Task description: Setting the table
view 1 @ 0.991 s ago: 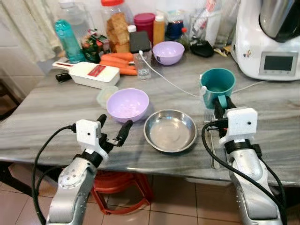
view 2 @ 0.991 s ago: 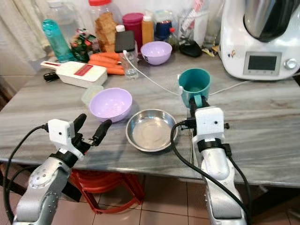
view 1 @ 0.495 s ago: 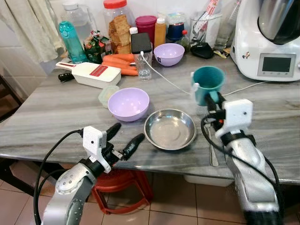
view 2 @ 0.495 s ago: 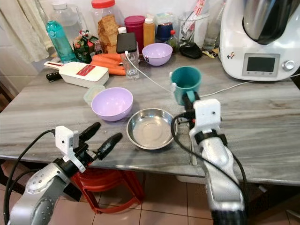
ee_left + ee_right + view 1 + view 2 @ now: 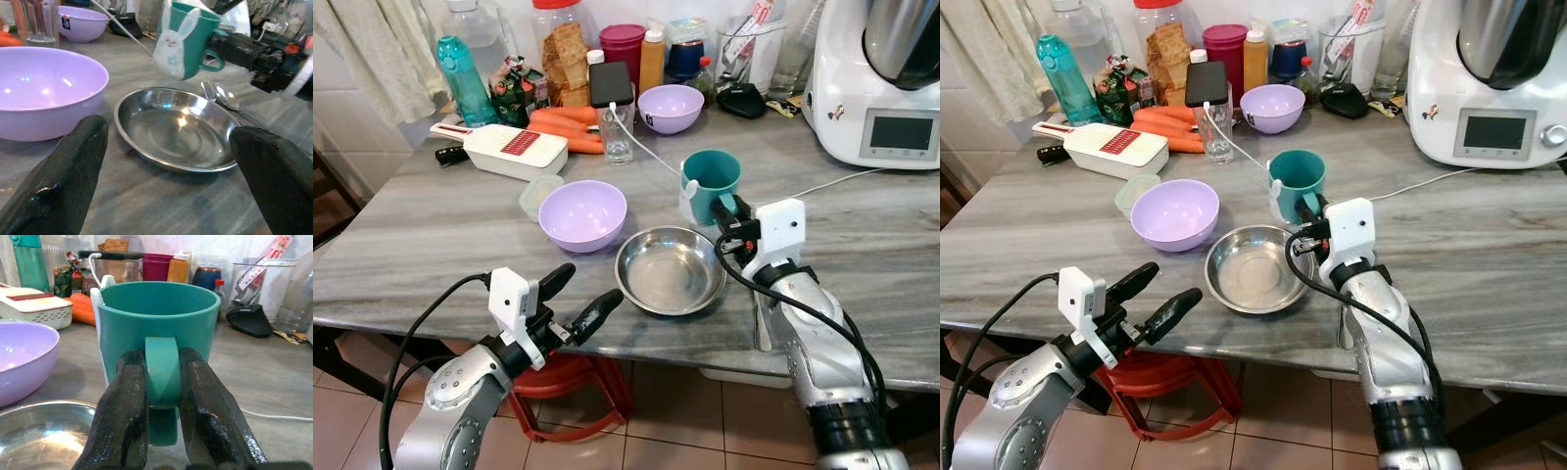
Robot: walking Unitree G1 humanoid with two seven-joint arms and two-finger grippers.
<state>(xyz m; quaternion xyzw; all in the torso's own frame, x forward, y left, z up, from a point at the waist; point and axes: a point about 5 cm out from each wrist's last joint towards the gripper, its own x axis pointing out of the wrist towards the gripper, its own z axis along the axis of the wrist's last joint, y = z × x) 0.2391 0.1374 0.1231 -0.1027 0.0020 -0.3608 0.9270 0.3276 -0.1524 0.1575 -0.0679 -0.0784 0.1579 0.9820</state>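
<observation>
A grey marbled table (image 5: 421,235) is spread under both arms, with a white kitchen machine (image 5: 876,78) set well beyond the right gripper at the far edge. A lilac bowl (image 5: 582,213) is placed ahead of the left gripper, and a steel dish (image 5: 669,270) is found between the two grippers, just beside the right one. A teal mug (image 5: 713,182) with a white rabbit on its side is held at the far rim of that dish: its handle is pinched between the black fingers (image 5: 122,416) of the right gripper (image 5: 164,404). The left gripper (image 5: 576,299) is kept at the near table edge with its fingers spread wide apart, nothing between them. A fork and spoon (image 5: 222,95) are laid beside the dish, under the right arm.
</observation>
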